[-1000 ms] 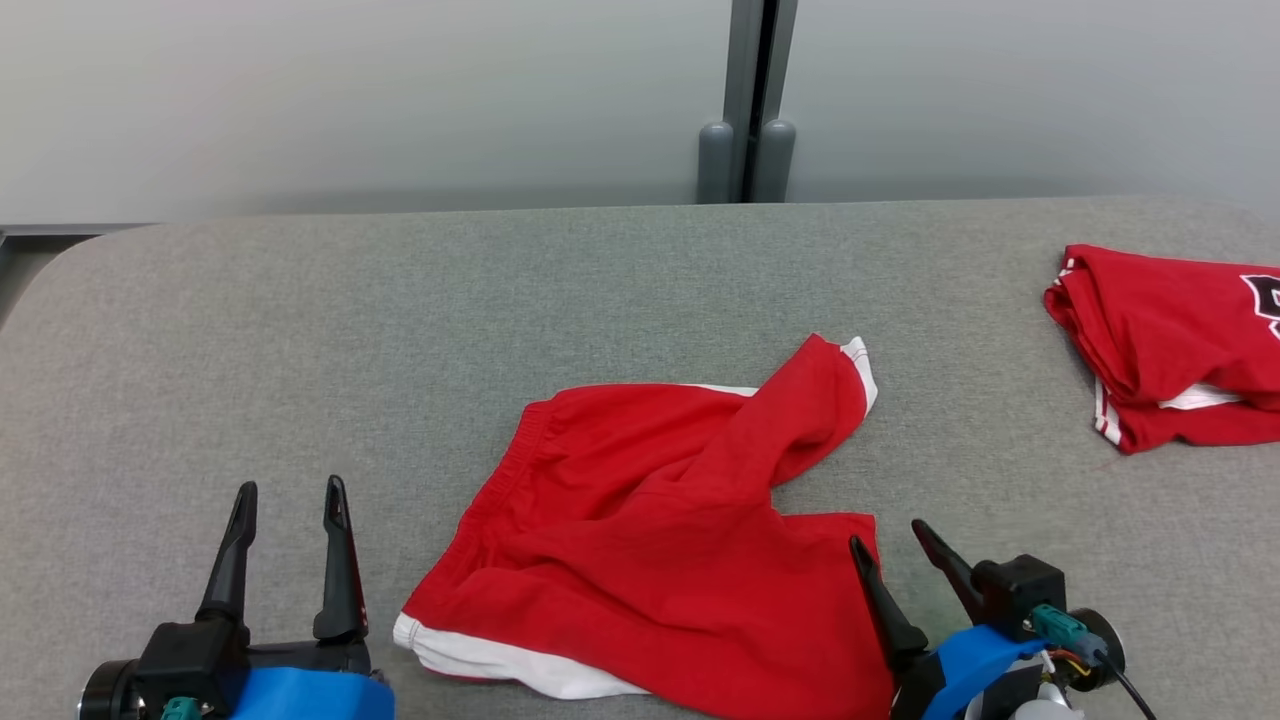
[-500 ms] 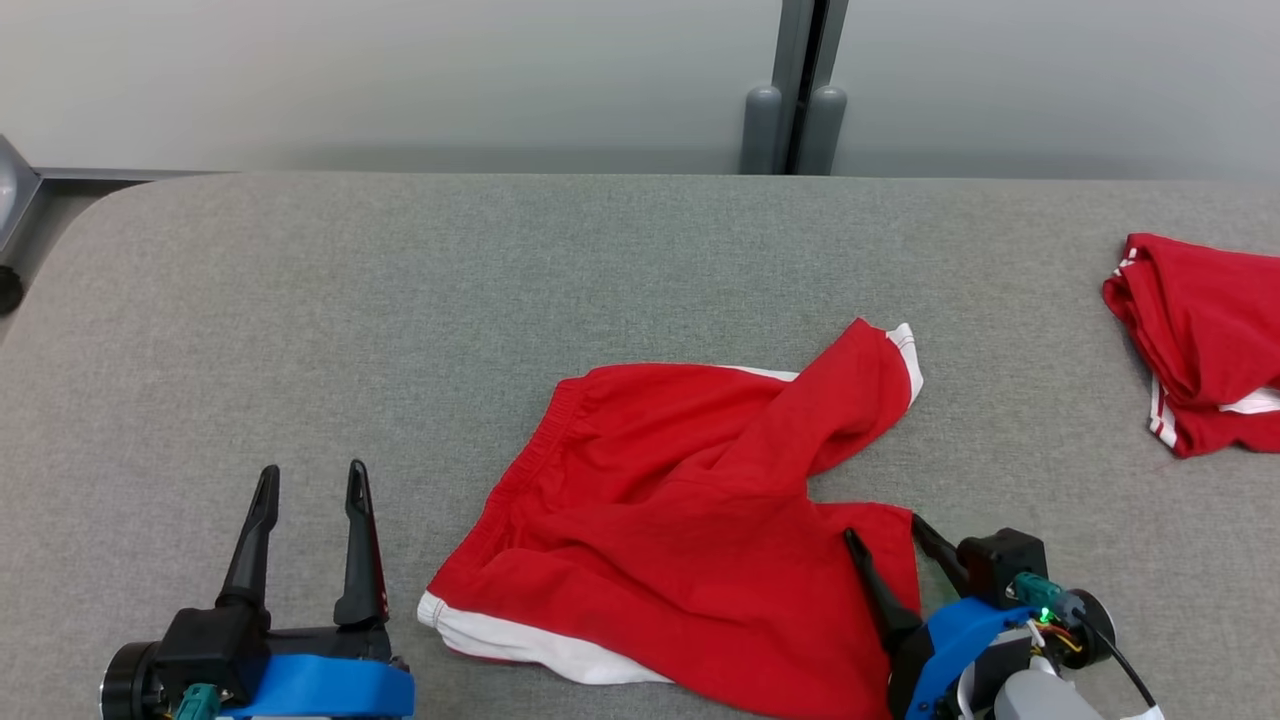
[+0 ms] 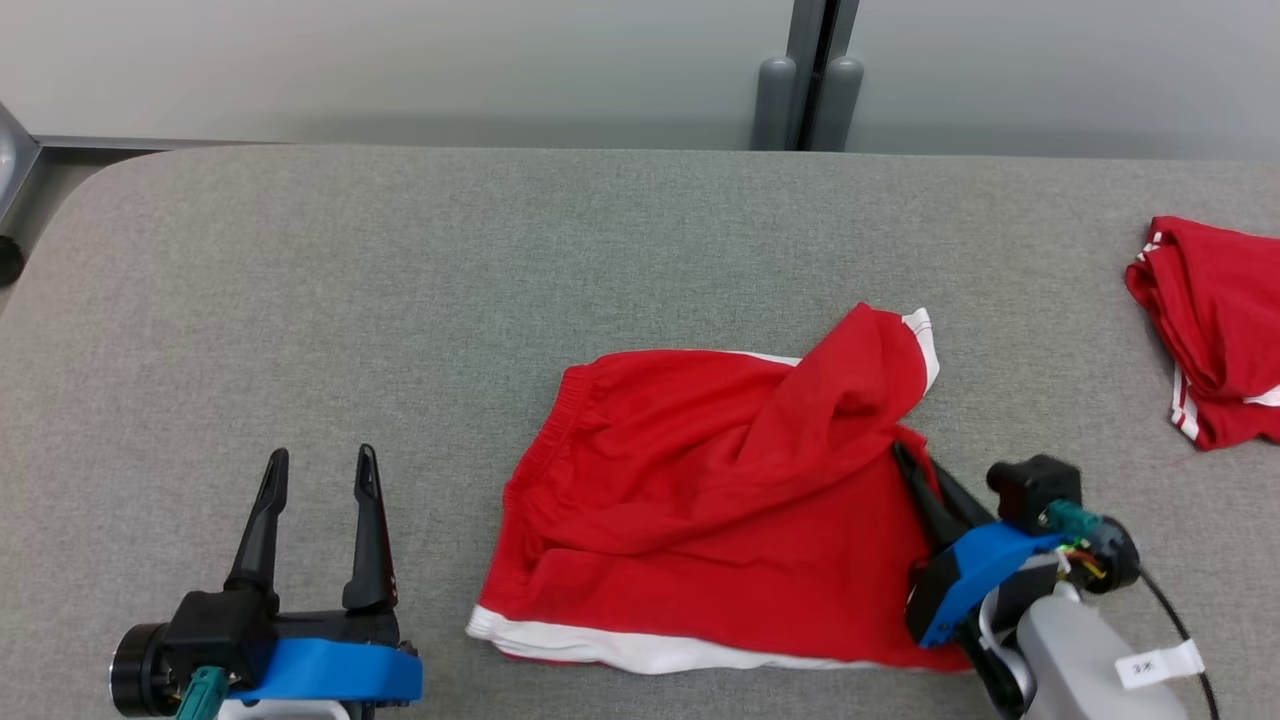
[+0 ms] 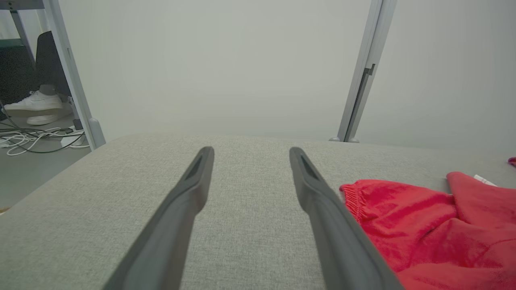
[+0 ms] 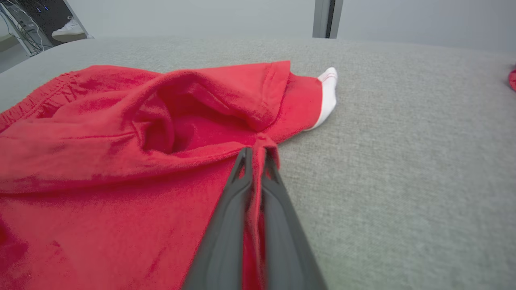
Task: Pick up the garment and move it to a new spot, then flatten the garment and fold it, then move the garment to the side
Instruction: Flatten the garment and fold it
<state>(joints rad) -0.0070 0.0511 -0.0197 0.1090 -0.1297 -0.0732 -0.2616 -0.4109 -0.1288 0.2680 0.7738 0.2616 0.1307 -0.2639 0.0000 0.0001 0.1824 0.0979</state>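
The right gripper (image 3: 915,462) pinches the edge of the shorts (image 3: 700,480) in the middle of the table (image 3: 400,300). The left gripper (image 3: 320,458) is wide open and empty. Such a small pinch could slip when it lifts.

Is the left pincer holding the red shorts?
No, the left pincer stands open over the grey table, apart from the red shorts.

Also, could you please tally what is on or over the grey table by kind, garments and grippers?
Red garments: 2 (shorts, second garment at the right edge)
Grippers: 2 (left gripper open, right gripper shut on the shorts)
Total: 4
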